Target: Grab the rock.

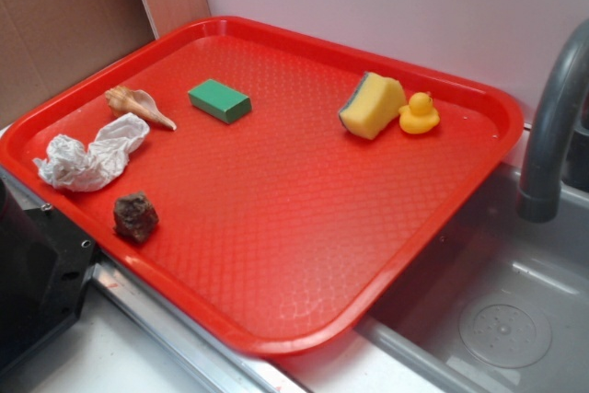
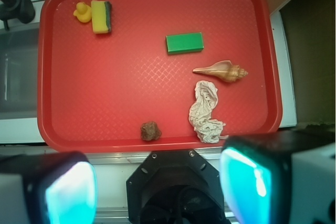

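Note:
The rock (image 1: 135,217) is a small dark brown, lumpy chunk lying on the red tray (image 1: 304,227) close to its near-left rim. From the wrist view the rock (image 2: 150,130) sits just inside the tray's near rim (image 2: 157,144). My gripper (image 2: 157,187) hovers high above the robot base, off the tray and short of the rock. Its jaws stand wide open with nothing between the two teal pads (image 2: 71,192). In the exterior view the gripper itself does not show.
Also on the tray lie crumpled white paper (image 1: 92,157), a tan spiral seashell (image 1: 138,106), a green block (image 1: 220,99), a yellow sponge (image 1: 372,105) and a rubber duck (image 1: 420,113). To the right are a grey faucet (image 1: 552,117) and sink (image 1: 497,310).

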`<action>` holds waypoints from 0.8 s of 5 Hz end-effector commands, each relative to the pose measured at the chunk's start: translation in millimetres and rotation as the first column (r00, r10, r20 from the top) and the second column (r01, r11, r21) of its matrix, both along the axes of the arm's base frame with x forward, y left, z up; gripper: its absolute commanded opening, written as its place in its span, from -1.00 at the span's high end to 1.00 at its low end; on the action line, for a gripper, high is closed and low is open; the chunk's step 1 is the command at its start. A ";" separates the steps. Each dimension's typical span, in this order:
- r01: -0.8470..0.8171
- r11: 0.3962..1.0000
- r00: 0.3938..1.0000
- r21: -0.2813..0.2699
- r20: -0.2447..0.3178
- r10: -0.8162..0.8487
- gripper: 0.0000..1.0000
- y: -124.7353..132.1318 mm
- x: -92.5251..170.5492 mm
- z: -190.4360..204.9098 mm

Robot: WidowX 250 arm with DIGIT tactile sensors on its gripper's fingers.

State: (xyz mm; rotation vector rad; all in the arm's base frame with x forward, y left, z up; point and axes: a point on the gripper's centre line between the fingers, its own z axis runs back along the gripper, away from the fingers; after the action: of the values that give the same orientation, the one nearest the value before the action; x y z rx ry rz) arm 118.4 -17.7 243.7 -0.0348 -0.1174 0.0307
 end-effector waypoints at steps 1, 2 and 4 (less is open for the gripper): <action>0.000 1.000 1.000 0.000 0.000 0.000 -1.00 0.0 0.0 0.0; -0.166 0.984 0.981 0.067 -0.093 0.172 -1.00 12.3 -7.5 -45.2; -0.382 0.920 0.909 0.086 -0.146 0.390 -1.00 14.4 -16.5 -123.3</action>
State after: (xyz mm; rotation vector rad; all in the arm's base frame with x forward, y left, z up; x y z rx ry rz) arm 99.6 -3.3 116.2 0.0518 0.0535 0.4279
